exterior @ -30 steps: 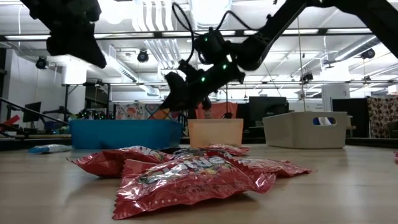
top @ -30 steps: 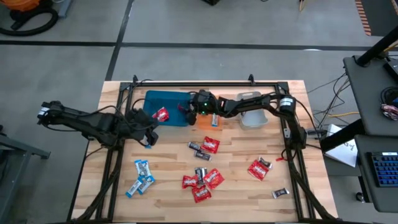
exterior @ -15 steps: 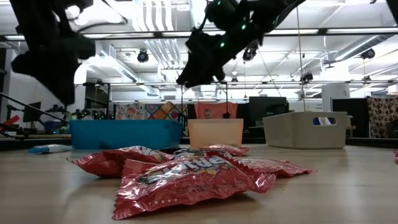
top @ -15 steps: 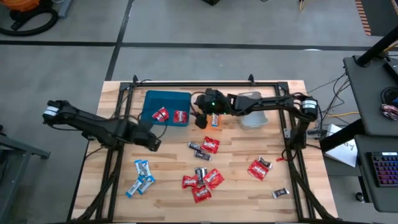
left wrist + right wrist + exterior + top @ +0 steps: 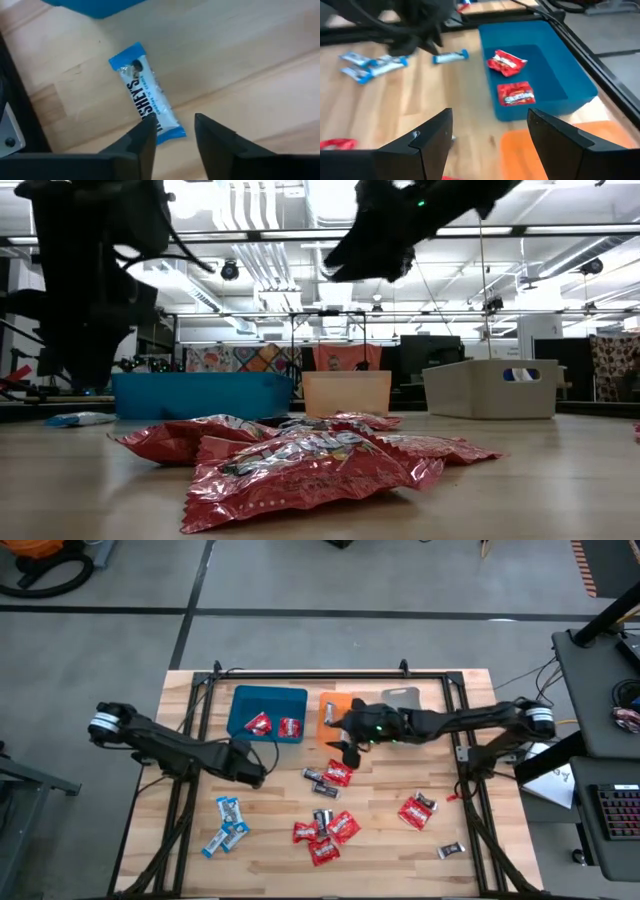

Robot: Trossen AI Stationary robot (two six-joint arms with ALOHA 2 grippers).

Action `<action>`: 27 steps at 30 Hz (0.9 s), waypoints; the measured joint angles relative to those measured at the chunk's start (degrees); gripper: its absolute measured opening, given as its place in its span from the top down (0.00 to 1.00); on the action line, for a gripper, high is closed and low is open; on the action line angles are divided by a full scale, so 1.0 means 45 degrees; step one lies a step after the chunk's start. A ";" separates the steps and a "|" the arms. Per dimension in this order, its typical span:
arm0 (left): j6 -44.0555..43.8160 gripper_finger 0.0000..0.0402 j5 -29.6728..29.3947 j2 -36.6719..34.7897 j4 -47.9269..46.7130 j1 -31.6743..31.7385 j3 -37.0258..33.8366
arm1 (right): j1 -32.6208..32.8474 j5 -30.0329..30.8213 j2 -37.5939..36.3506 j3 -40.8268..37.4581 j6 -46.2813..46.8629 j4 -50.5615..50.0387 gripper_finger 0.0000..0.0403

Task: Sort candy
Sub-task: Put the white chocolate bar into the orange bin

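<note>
The left tool (image 5: pixel 250 766) hangs low over the wooden desk (image 5: pixel 400 850), near the front left corner of the blue plastic tray (image 5: pixel 243 703). Its two dark fingers (image 5: pixel 143 145) are a little way apart and hold nothing. Just in front of them lies one blue-and-white wrapped candy bar (image 5: pixel 147 103), flat on the wood and free of the fingers.

The right tool (image 5: pixel 347 748) reaches over the middle of the desk, just in front of the orange plastic tray (image 5: pixel 328 710). Its fingers (image 5: pixel 559 135) are wide apart and empty.

Two shiny red candy packets (image 5: pixel 272 725) lie side by side inside the blue tray. The grey plastic tray (image 5: pixel 402 696) sits to the right of the orange one, partly under the right arm.

More candy is spread over the desk. A red packet and two dark brown bars (image 5: pixel 332 775) lie together just below the right tool. A bunch of red packets (image 5: pixel 325 832) with a dark bar sits near the front middle. Four blue-and-white bars (image 5: pixel 228 823) lie at the front left. Another red packet with a dark one on it (image 5: pixel 417 810) lies to the right, and one small dark candy (image 5: pixel 451 851) sits alone near the front right corner.

From desk height, the red packets (image 5: pixel 300 460) lie in a heap up close, with the three trays in a row behind.
</note>
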 joint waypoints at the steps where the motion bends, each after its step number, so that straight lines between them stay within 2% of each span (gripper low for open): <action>1: -0.0055 0.66 -0.0009 0.0138 -0.0018 0.0000 -0.0028 | 0.0107 0.0034 -0.0266 -0.0279 0.0054 0.0287 0.38; 7: -0.0336 0.50 -0.0614 0.1027 -0.0075 0.0000 -0.0233 | 0.0690 0.1276 -0.1438 -0.1253 0.0493 0.0555 0.38; 13: -0.0589 0.45 -0.0780 0.1601 0.0190 0.0000 -0.0499 | 0.1061 0.1698 -0.1686 -0.1430 0.0589 0.0594 0.38; 21: -0.0751 0.46 -0.1194 0.1906 0.1496 -0.0009 -0.1199 | 0.1171 0.1699 -0.1557 -0.1406 0.0673 0.0597 0.38; 27: -0.1388 0.60 -0.1219 0.1929 0.1948 -0.0101 -0.1510 | 0.1296 0.1694 -0.1540 -0.1483 0.0988 0.0538 0.38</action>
